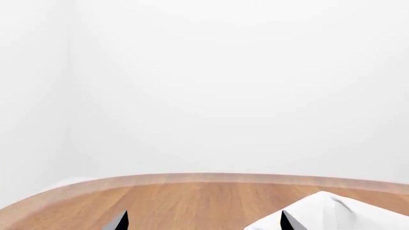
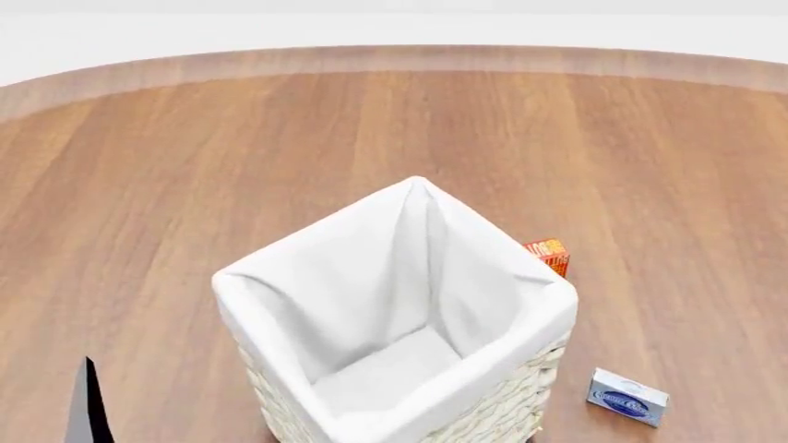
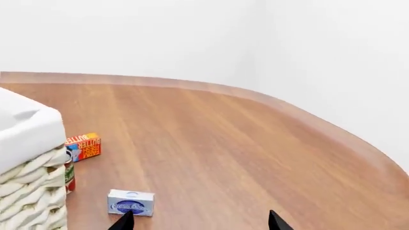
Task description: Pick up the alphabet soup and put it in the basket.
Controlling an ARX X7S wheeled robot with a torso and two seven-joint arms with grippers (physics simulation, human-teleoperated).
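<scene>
Wicker basket (image 2: 493, 406) stands mid-table, liner empty. Alphabet soup (image 3: 69, 178) is only a sliver in the right wrist view, tucked just beside the basket's wall, near the orange carton (image 3: 84, 146) and blue box (image 3: 131, 202). Right gripper (image 3: 199, 221) spread wide, empty; left gripper (image 1: 203, 221) likewise. Step: approach. Next: right arm reaches around the basket.

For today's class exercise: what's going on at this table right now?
Nothing is held yet. The left hand and right hand are both open and empty above the wooden table. The wicker basket stands in the middle, with nothing inside its cloth lining. An orange-red carton lies behind it and a small blue-and-white box beside it. In the right wrist view, a sliver of what may be the alphabet soup peeks out beside the basket.
</scene>
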